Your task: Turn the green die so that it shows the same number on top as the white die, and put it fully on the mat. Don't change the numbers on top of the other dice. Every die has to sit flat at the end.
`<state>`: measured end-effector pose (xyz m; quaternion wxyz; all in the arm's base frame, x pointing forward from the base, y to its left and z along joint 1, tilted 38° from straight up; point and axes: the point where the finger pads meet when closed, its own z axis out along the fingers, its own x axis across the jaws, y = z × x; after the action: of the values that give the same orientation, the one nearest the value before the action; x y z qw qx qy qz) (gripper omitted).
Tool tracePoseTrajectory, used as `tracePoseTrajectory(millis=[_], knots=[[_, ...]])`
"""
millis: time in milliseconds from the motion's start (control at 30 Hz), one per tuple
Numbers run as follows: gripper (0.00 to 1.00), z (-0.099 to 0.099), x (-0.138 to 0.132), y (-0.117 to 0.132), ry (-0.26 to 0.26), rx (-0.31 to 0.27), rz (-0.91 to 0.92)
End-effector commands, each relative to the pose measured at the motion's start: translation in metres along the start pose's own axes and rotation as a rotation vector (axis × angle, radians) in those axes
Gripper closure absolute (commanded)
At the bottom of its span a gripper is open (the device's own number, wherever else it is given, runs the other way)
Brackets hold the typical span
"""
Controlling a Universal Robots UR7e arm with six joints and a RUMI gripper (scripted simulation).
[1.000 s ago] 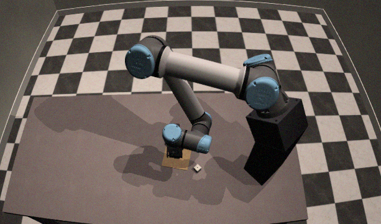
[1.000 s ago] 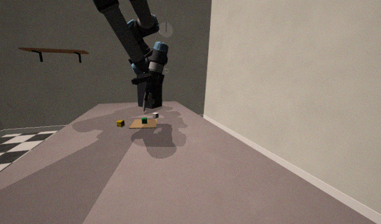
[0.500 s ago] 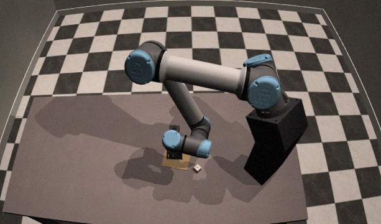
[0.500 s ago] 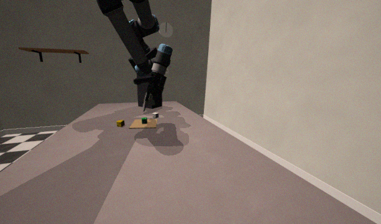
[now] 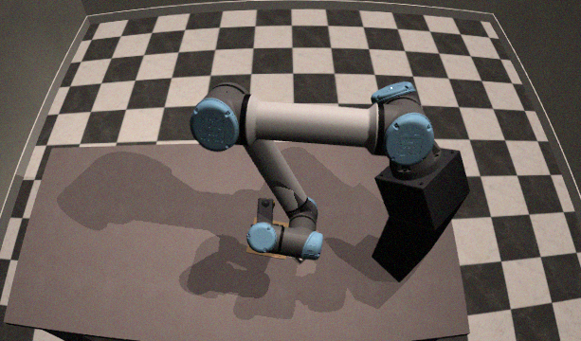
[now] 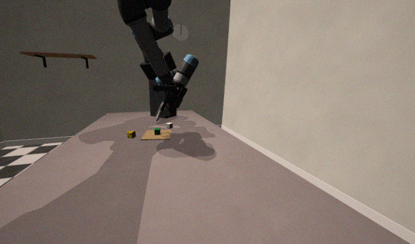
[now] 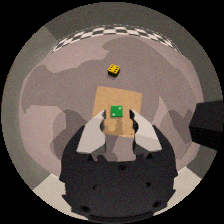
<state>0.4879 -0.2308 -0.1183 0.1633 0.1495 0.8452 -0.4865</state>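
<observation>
We see the checkered floor (image 5: 311, 87) (image 6: 11, 165) (image 7: 115, 31) spreading around the table (image 5: 129, 284) (image 6: 261, 203) (image 7: 37, 100), whose top carries broad shadows. In the exterior view, a brown shelf (image 6: 58, 55) sticks out from the dark wall. Our arm (image 5: 309, 124) (image 6: 149, 47) stands on a black pedestal (image 5: 453, 166) (image 6: 156, 103) and bends over the table, hiding much of the small stuff from above.

The claw (image 6: 157, 120) (image 7: 117, 110) hangs at a slant above the table, its two fingers part of the way spread, with nothing pinched between them. From the wrist we see the fingertips on either side of our line of sight to the green die, and in the exterior view they are above it and apart from it.

Below lies the tan mat (image 5: 272, 256) (image 6: 147, 136) (image 7: 102, 96), flat on the table. The green die (image 6: 157, 131) (image 7: 116, 111) sits flat on the mat, fully within its edges, with what look like two pale dots on top. The yellow die (image 6: 131, 134) (image 7: 114, 70) rests on the table off the mat, well apart from the green one, and seems to show six. The white die (image 6: 169, 125) (image 5: 299, 260) is near the mat but off it, towards the pedestal; we cannot tell its top number, so we cannot say whether the green one matches.
</observation>
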Motion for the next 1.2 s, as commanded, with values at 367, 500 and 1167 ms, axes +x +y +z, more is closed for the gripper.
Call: tracePoseTrajectory(millis=[367, 500, 1167], knots=[[0.72, 0.0023, -0.0006, 0.0005, 0.004, 0.109, 0.001], [0.72, 0.0028, -0.0007, 0.0008, 0.005, 0.147, 0.001], [0.72, -0.0003, -0.0004, 0.0026, 0.0, 0.288, 0.001]])
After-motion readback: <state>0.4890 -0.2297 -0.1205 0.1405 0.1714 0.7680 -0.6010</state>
